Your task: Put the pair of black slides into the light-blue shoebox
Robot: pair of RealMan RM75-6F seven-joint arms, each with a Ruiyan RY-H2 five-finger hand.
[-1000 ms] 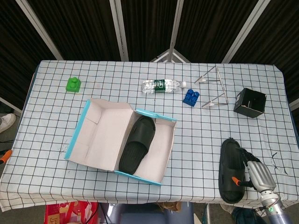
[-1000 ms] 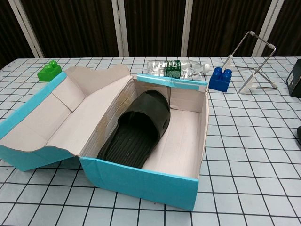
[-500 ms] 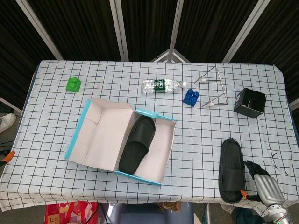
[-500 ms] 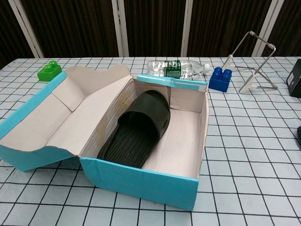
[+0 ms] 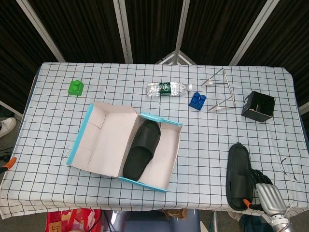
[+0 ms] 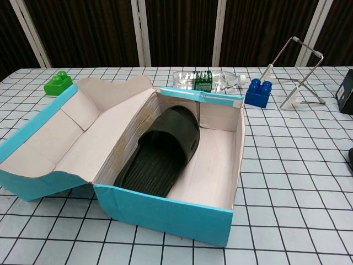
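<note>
- Head view, far left edge: an orange-tipped sliver of the left hand is seen beyond the table; whether its fingers are apart or together cannot be told.
- A green block is set near the table's far left corner.
- The light-blue shoebox lies open, its lid folded out to the left.
- 1 black slide is laid inside the box, against the left wall.
- A clear water bottle and a blue block are placed beyond the box.
- A wire stand and a small black box are seen further right.
- The other slide lies on the table near the front right edge.
- The right hand is seen just beside that slide's strap, at the table edge; nothing is visibly gripped, and its finger posture cannot be told.
</note>
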